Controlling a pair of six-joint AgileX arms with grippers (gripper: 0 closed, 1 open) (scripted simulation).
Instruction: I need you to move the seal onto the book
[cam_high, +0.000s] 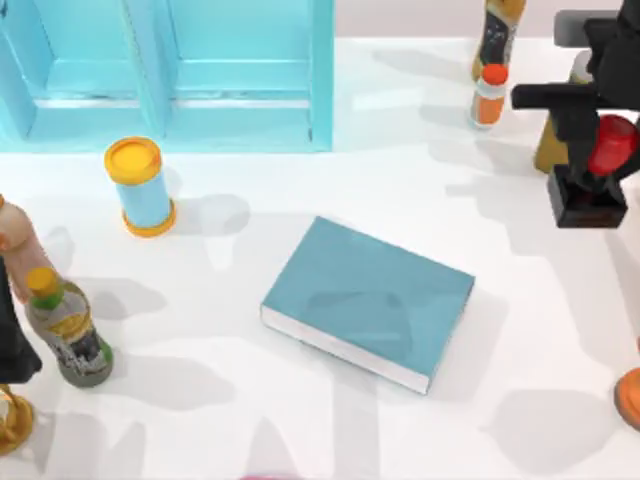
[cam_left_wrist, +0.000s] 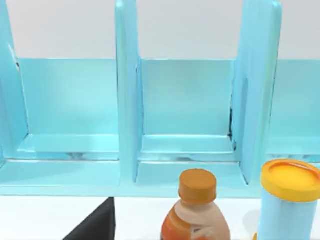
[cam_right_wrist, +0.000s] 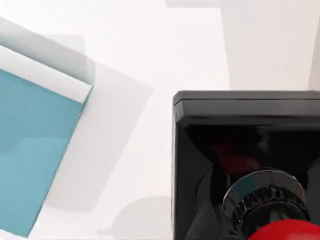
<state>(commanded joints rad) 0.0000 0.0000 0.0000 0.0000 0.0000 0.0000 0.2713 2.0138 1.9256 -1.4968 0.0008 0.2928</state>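
Note:
The seal (cam_high: 585, 200), a black block with a red knob, hangs at the table's right side, to the right of the book and apart from it. My right gripper (cam_high: 608, 150) is shut on the knob. In the right wrist view the seal's black base (cam_right_wrist: 240, 140) looms close, with the red knob at the frame's edge. The teal book (cam_high: 370, 300) lies flat and closed in the middle of the table, white page edges toward the front; one corner of the book (cam_right_wrist: 35, 145) appears in the right wrist view. My left arm (cam_high: 12, 335) is parked at the left edge.
A light-blue cabinet (cam_high: 165, 75) stands at the back left. A yellow-lidded can (cam_high: 140, 185) and a green bottle (cam_high: 68, 330) are on the left. An orange-capped bottle (cam_high: 488, 95) and a taller bottle (cam_high: 500, 30) stand behind the seal. An orange object (cam_high: 630, 395) sits at the right edge.

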